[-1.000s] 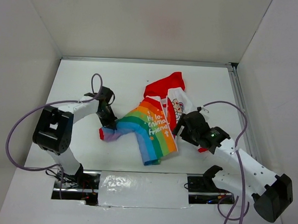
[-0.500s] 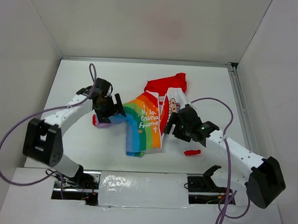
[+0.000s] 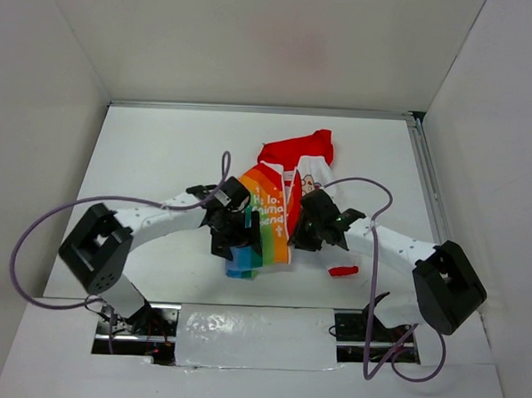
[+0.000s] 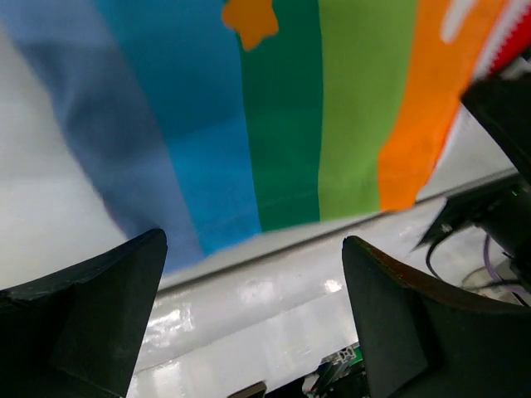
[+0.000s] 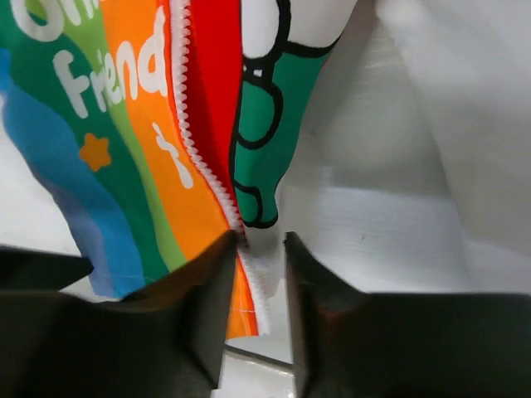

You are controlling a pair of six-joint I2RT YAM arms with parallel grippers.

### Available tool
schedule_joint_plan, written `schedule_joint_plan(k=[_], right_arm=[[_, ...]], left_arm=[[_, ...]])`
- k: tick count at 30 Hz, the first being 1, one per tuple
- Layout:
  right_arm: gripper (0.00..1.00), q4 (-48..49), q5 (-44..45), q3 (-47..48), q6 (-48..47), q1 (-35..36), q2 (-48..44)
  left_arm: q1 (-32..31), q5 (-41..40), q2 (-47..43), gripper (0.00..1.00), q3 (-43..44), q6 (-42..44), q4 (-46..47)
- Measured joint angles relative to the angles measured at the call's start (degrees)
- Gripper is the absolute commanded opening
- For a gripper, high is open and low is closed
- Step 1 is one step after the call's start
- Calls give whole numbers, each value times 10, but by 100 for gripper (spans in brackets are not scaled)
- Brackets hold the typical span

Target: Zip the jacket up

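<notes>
A white desk (image 3: 153,144) sits boxed in by plain white walls (image 3: 256,47) under soft, even light.

Both the left arm (image 3: 153,218) and the right arm (image 3: 395,248) are made of smooth white tubular links joined by boxy black joint housings, the biggest black block sitting partway along each. A thin purple cable (image 3: 15,259) trails in a wide loop off the left arm and a second purple cable (image 3: 366,342) off the right. The left claw (image 3: 244,244) and the right claw (image 3: 302,229) are matte black, the fingers of both broad blunt wedges.
</notes>
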Motion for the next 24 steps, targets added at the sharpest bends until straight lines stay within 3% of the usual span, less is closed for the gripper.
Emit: schedule_joint_plan(k=[3, 7, 11, 13, 14, 19, 21, 22, 24], right_arm=[[15, 0, 6, 0, 13, -6, 8], [13, 7, 13, -6, 19, -26, 6], [19, 12, 9, -32, 13, -55, -17], [10, 14, 5, -51, 7, -64, -46], [0, 16, 2, -62, 3, -67, -66], [0, 9, 9, -76, -9, -73, -122], [16, 2, 9, -82, -15, -79, -147], [36, 3, 2, -87, -20, -81, -162], [44, 4, -10, -94, -23, -79, -186]], left_arm=[[-4, 1, 65, 99, 31, -4, 6], [14, -1, 119, 99, 52, -15, 16], [61, 3, 112, 99, 25, -17, 37], [90, 15, 104, 99, 8, -25, 41], [102, 17, 99, 99, 2, -27, 41], [127, 16, 75, 99, -26, -28, 49], [128, 17, 70, 99, -31, -28, 50], [128, 17, 70, 99, -31, -28, 50], [127, 18, 70, 99, -31, -27, 52]])
